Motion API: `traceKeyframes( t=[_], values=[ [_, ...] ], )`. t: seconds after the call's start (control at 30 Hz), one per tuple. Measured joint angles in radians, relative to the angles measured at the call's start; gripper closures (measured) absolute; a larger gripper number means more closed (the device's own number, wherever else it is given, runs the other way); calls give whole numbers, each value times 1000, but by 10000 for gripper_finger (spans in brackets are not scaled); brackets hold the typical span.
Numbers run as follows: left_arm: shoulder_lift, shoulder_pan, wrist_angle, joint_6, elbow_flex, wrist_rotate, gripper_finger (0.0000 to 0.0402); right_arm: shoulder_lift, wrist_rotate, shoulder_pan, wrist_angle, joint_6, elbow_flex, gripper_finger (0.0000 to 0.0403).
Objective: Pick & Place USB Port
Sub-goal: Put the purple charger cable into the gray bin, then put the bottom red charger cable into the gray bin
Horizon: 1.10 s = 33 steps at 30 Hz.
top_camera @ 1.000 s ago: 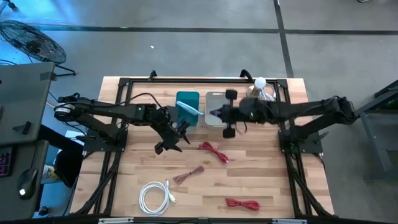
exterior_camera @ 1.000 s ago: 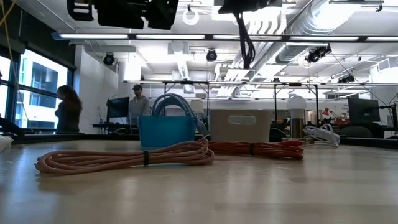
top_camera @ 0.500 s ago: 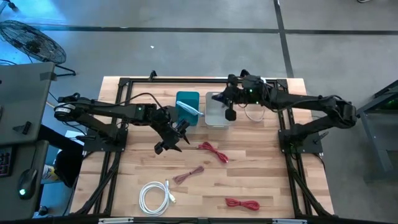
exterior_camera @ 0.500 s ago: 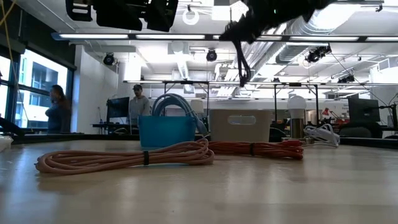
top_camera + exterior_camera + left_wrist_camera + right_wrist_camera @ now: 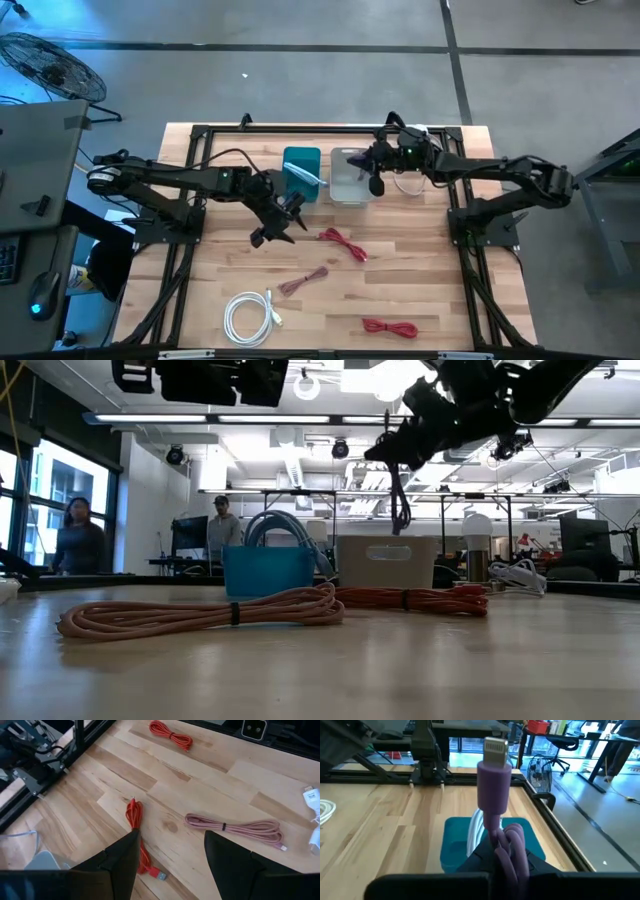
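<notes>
Looking through the right wrist camera, I get what no other view gives me: the purple cable (image 5: 500, 820) stands upright in the right claw (image 5: 495, 857), pinched at its bundled lower loops, its thick purple plug housing topped by a silver connector tip. From overhead that same cable is only a dark speck under the right claw (image 5: 372, 180), which hangs over the grey bin (image 5: 345, 178). The low view shows the right claw (image 5: 405, 445) well above the grey bin (image 5: 388, 562), with a dark strand dangling down from it.

Taking the grey bin as my reference: the teal bin (image 5: 301, 172) sits just beside it, with a light blue cable (image 5: 312, 176) inside, and the wrist view shows the teal bin (image 5: 451, 845) directly behind the held plug. A red cable (image 5: 343, 243) lies on the table (image 5: 430, 290) near the bins, in front of them. A pink cable (image 5: 302, 282) lies farther out, a white cable (image 5: 248, 315) and a second red cable (image 5: 390, 326) farther still, by the table's front edge.

The left claw (image 5: 275, 225) waits near the teal bin, above bare wood. Its wrist camera shows its fingers (image 5: 120, 862) spread apart with nothing between them, the red cable (image 5: 141, 842) and pink cable (image 5: 235, 826) lying beyond.
</notes>
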Motion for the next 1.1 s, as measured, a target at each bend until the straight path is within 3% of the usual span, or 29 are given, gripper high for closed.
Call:
traceKeyframes(
  t=[0.4, 0.67, 0.9, 1.1],
  values=[
    [0, 0, 39, -2, 0, -33, 186, 139, -48, -4, 79, 20, -6, 403],
    [0, 0, 39, -23, 0, -40, 186, 145, 23, -7, 76, 21, -6, 398],
    [1, 0, 25, -30, 0, -73, 186, 145, 111, -7, 67, 83, -6, 359],
    [1, 0, 24, -29, 0, -138, 186, 145, 137, 1, 57, 117, -6, 300]
  ],
)
